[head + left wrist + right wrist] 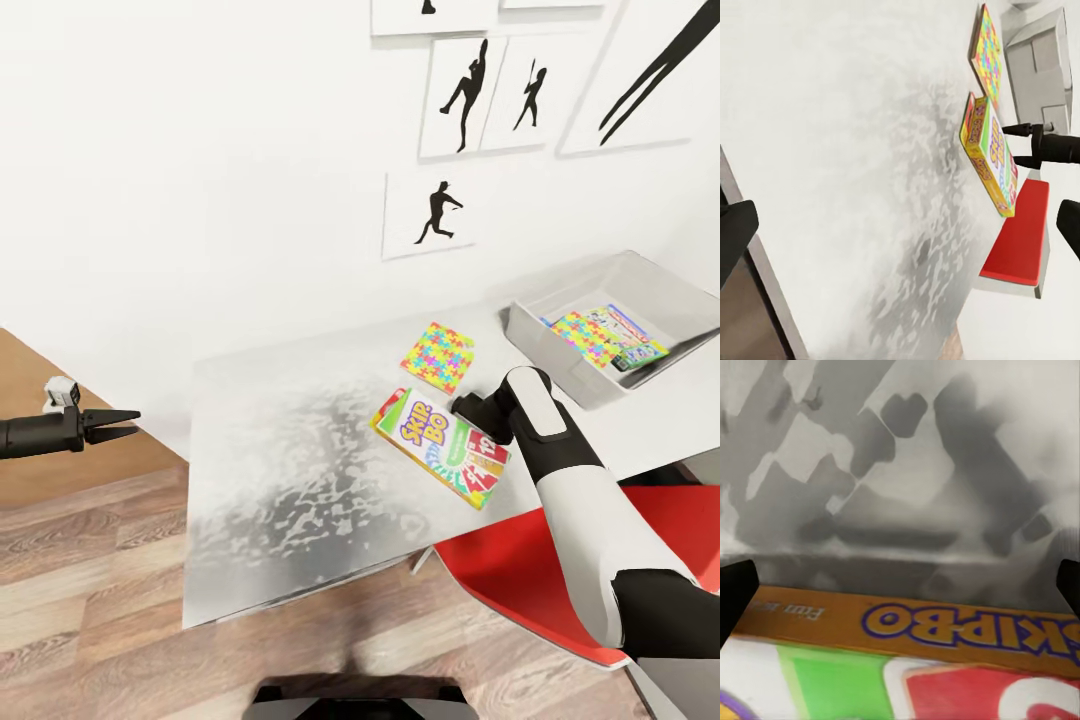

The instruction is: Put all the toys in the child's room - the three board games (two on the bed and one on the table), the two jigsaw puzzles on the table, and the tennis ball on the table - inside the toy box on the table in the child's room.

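Observation:
A Skip-Bo board game box [440,445] lies flat near the front right of the grey table [290,470]. A bright jigsaw puzzle box [438,356] lies just behind it. My right gripper [468,408] is open and hovers low over the Skip-Bo box's right end; in the right wrist view its fingers [735,592] stand wide apart over the box's orange edge [945,622]. The left wrist view catches that gripper [1020,144] beside the Skip-Bo box [990,154] and the puzzle [988,56]. My left gripper [115,422] is open in the air, left of the table. The grey toy box [560,360] holds a puzzle and colourful boxes.
A red chair [520,570] is tucked under the table's front right, below my right arm. The white wall behind carries silhouette pictures [430,212]. Wooden floor [90,580] lies left of and in front of the table.

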You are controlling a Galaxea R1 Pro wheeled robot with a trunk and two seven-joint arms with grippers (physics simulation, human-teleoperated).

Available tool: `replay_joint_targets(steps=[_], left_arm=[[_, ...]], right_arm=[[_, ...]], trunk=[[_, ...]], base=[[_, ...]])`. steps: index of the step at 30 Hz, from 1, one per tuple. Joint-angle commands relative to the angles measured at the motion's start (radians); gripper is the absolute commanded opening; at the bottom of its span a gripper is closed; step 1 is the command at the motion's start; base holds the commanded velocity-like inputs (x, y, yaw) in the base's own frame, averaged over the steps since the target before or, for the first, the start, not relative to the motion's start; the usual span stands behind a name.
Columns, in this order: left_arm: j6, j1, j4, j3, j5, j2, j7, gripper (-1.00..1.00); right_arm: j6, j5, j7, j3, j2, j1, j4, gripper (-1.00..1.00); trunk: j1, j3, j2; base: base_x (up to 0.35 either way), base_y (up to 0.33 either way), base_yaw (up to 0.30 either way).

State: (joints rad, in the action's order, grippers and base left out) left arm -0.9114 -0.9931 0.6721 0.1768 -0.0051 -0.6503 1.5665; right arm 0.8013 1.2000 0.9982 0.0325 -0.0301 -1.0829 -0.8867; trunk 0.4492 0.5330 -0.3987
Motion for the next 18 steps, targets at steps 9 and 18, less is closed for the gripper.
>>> replay_joint_targets(steps=[9,18], left_arm=[[-0.012,-0.001,0.000,0.000,-0.001,0.000,0.004,1.00],[-0.012,-0.001,0.000,0.000,0.000,0.000,0.004,1.00]], right_arm=[[-0.004,0.024,0.008,0.002,-0.001,0.000,0.011,1.00],[-0.003,0.025,0.008,0.002,-0.001,0.000,0.011,1.00]], trunk=[[0.001,0.002,-0.001],[0.001,0.002,-0.001]], base=[[-0.019,0.112,0.000],[-0.091,0.080,0.000]])
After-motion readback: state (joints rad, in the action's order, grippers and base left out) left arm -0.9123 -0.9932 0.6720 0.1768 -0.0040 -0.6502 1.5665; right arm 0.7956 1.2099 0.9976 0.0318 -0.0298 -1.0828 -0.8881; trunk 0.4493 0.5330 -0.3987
